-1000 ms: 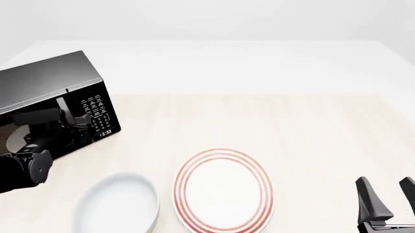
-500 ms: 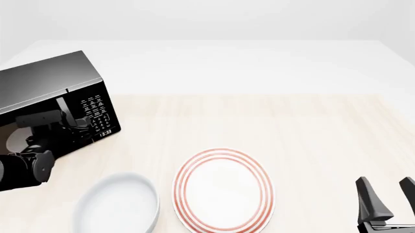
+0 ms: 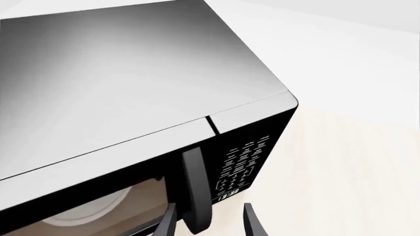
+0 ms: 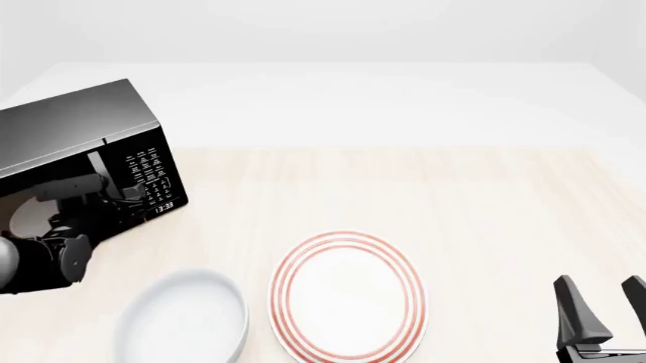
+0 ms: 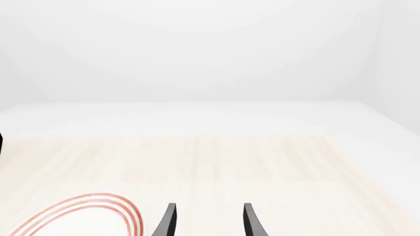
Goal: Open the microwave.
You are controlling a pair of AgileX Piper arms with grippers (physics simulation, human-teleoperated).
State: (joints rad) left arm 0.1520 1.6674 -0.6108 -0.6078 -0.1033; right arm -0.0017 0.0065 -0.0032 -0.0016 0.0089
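The microwave [image 4: 86, 162] sits on the far left part of the desk [image 4: 404, 189], turned at an angle, with the left claw [image 3: 208, 223] right up against its front. In the left wrist view the claw's two fingers [image 3: 167, 225] are spread, one on each side of the lower end of the door handle [image 3: 195, 189], with gaps between fingers and bar; no contact can be made out. Just past the handle from the claw lies the keypad [image 3: 241, 164] with its small clock [image 4: 163, 205] reading 13:33. The door is closed, flush with the front. Through the door window [image 3: 98, 209] a pale round turntable [image 3: 88, 211] shows inside the oven, with nothing visible on it.

The right claw [image 4: 604, 310] hangs low at the near right edge of the desk, well apart from the microwave, its fingers spread and holding nothing. Beside it, toward the left, lies a white plate with red rings [image 4: 349, 296], bare on top. Further over, near the left arm [image 4: 41, 261], stands a white bowl [image 4: 187, 316], and nothing can be seen in it.
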